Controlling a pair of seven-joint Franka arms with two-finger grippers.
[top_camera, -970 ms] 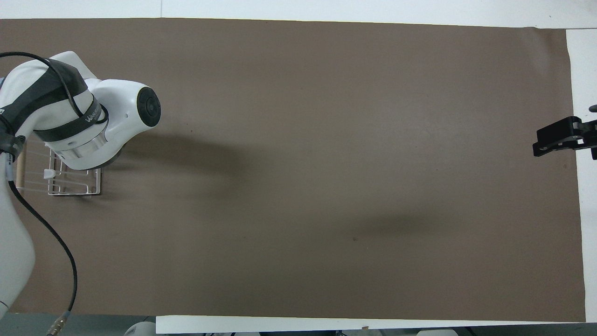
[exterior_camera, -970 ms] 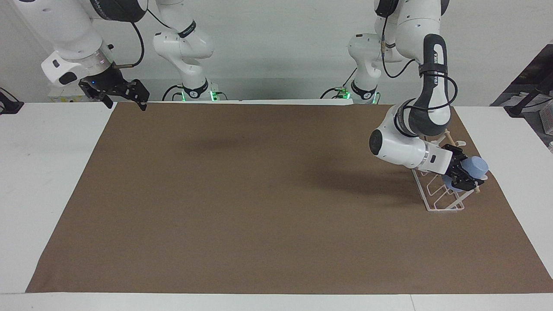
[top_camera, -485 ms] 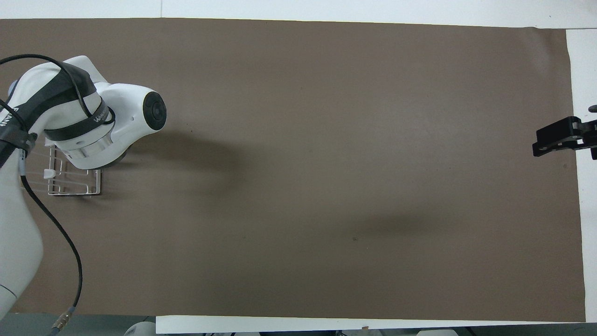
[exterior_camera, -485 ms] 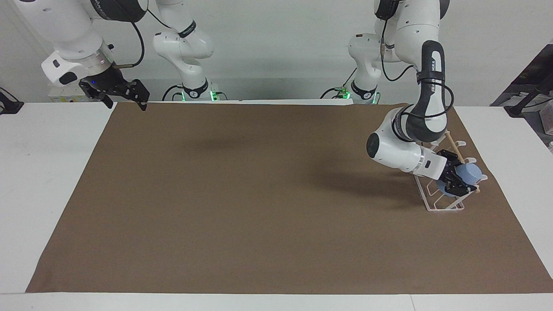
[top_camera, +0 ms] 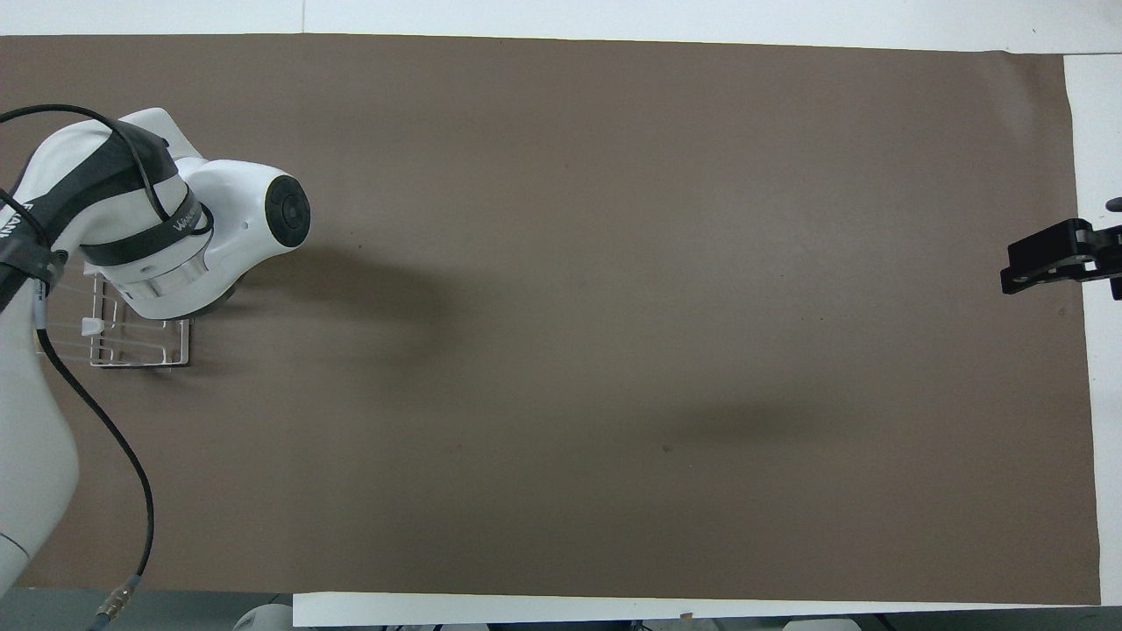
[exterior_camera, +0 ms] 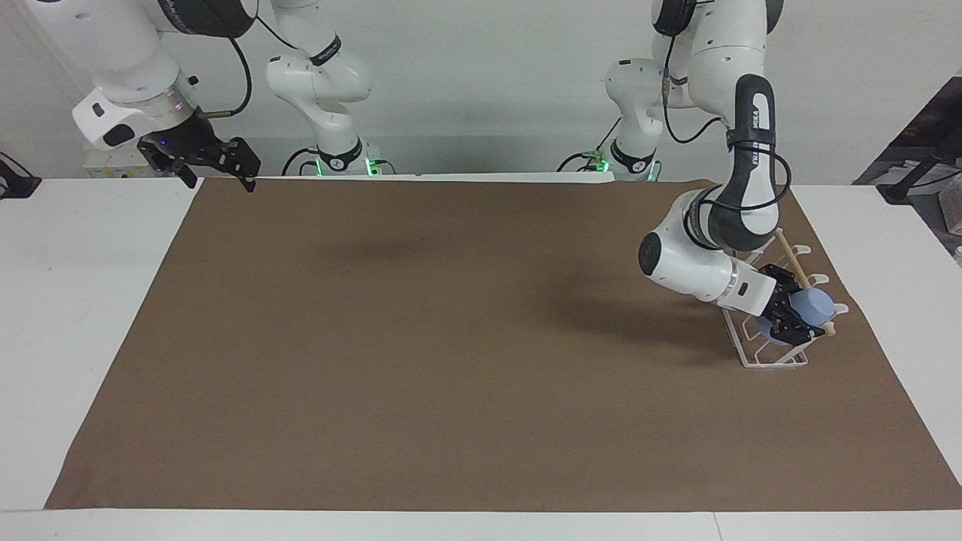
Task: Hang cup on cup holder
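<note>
The light-blue cup (exterior_camera: 813, 307) lies tilted on the white wire cup holder (exterior_camera: 770, 358) at the left arm's end of the table, against the rack's wooden dowel (exterior_camera: 791, 259). My left gripper (exterior_camera: 791, 318) is shut on the cup over the rack. In the overhead view the left arm covers the cup and the gripper; only part of the cup holder (top_camera: 140, 352) shows. My right gripper (exterior_camera: 218, 167) waits in the air over the mat's edge at the right arm's end, and shows in the overhead view (top_camera: 1043, 260).
A brown mat (exterior_camera: 451, 338) covers most of the white table (exterior_camera: 75, 300). The rack stands near the mat's edge at the left arm's end.
My left gripper has lowered the cup onto the rack and tilted it further down. The right arm has not moved.
</note>
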